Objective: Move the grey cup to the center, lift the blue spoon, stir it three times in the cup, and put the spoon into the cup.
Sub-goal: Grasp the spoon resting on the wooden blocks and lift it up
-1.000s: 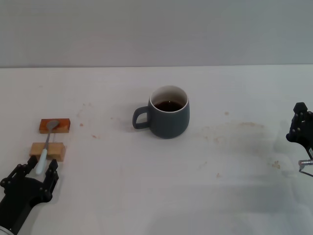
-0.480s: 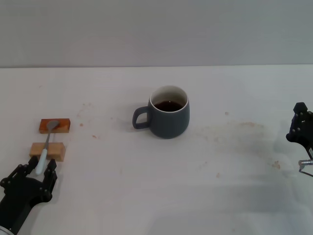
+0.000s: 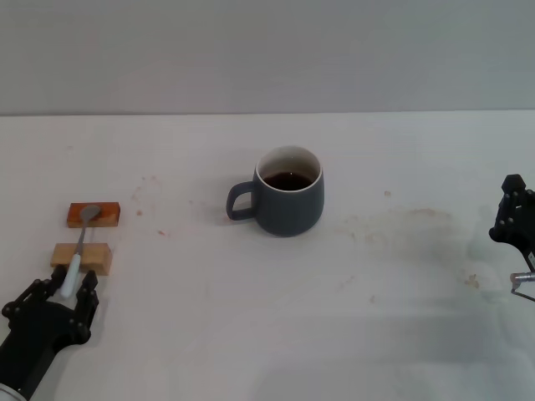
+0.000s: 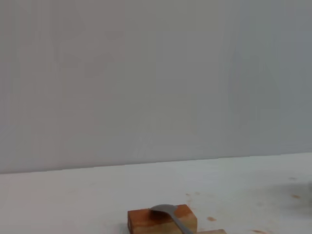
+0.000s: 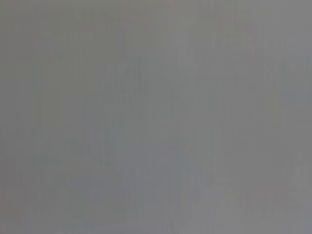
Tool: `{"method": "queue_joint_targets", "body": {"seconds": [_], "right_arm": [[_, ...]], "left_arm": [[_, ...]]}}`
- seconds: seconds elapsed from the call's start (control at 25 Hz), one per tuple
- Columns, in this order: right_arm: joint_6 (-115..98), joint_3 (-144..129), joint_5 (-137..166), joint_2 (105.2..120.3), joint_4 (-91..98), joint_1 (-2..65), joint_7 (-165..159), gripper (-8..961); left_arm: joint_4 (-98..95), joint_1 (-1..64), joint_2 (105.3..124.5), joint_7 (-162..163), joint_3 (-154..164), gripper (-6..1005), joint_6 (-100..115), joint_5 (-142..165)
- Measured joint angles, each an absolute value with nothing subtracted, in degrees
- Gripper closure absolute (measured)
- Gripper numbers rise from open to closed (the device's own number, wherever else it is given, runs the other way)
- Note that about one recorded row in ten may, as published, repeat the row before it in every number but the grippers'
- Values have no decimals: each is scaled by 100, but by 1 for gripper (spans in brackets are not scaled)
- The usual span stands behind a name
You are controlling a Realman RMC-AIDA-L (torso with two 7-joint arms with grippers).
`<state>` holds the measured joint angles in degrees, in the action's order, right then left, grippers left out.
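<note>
Fingers of the left gripper [image 3: 65, 294] have inched closer around the blue spoon [image 3: 77, 259] handle near the desk's left edge, not yet clamped, grasp imminent.

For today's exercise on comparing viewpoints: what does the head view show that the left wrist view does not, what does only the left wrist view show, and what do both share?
Only the head view shows the grey cup with dark liquid at the table's middle, the blue spoon's pale handle between the left gripper's fingers, and the right gripper idle at the right edge.

Only the left wrist view shows the spoon's bowl side-on, resting atop the far wooden block.

Both share the white table, the grey wall behind, that block and the spoon's metal end.
</note>
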<state>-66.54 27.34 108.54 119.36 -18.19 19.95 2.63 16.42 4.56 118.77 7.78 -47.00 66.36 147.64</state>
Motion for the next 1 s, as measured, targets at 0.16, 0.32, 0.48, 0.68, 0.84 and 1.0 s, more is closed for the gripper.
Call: {"method": "queue_joint_targets", "body": {"seconds": [0.16, 0.32, 0.48, 0.68, 0.84, 1.0], "right_arm": [[-6662, 2734, 10854, 11936, -1819, 1994, 263, 955], [-6675, 2734, 10854, 11935, -1819, 1980, 263, 955], [-6675, 2734, 10854, 11936, -1819, 1978, 264, 955], [-6678, 2734, 10854, 11935, -1819, 1977, 263, 955], [-6680, 2734, 10862, 11936, -1819, 1977, 263, 955], [-6676, 2734, 10872, 11936, -1819, 1977, 263, 955]], "left_arm": [[1625, 492, 11875, 629, -4697, 639, 6614, 14757], [1639, 520, 11877, 601, -4679, 720, 6579, 14758], [1670, 499, 11876, 598, -4677, 829, 6584, 14758], [1691, 467, 11874, 596, -4676, 856, 6628, 14759], [1709, 437, 11874, 537, -4669, 856, 6749, 14784], [1759, 404, 11872, 431, -4667, 856, 6821, 14784]]}}
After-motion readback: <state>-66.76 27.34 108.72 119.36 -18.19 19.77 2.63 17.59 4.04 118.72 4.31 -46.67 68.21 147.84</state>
